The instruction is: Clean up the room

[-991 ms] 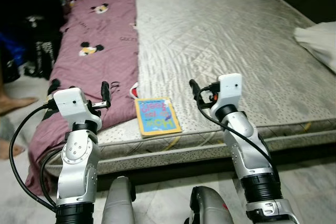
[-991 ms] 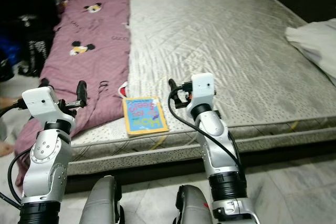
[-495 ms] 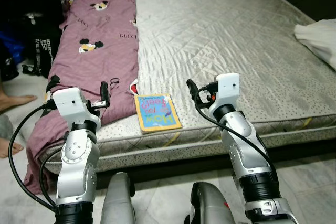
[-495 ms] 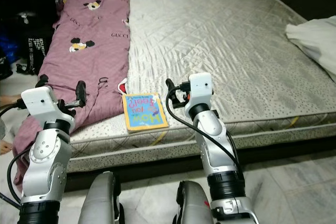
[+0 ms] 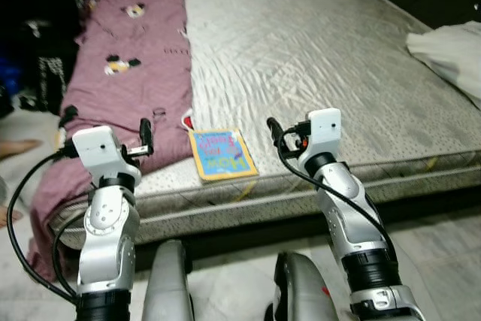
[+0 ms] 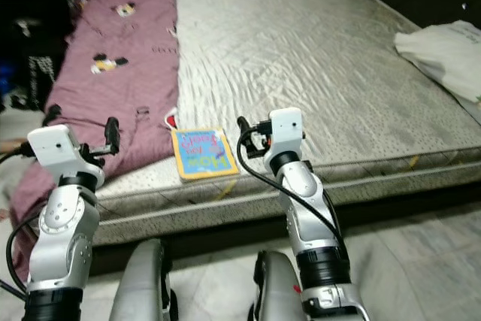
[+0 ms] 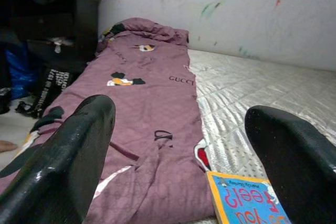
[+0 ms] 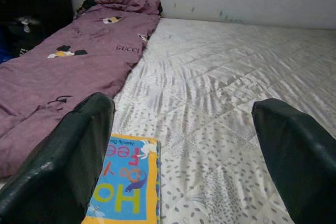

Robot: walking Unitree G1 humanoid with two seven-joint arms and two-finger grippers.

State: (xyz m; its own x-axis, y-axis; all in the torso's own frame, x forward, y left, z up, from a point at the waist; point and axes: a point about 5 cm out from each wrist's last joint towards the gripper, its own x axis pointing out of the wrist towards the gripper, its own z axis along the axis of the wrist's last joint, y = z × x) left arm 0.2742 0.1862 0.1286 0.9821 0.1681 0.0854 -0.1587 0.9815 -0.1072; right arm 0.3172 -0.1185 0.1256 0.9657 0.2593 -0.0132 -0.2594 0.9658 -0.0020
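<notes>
Both my left gripper [image 5: 145, 134] and right gripper [image 5: 275, 134] hang wide open and empty before the bed [image 5: 323, 50]. The book [image 5: 221, 153] lies flat at the mattress edge beside the blanket [image 5: 124, 80]. It is thin, probably; my jaws may nudge it off.

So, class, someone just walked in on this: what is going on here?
The robot stands at the foot of a mattress, both arms raised and holding nothing. The left gripper and right gripper are open, either side of a picture book lying near the mattress edge. A purple blanket lies along the left side, and a white cloth lies at the right.
</notes>
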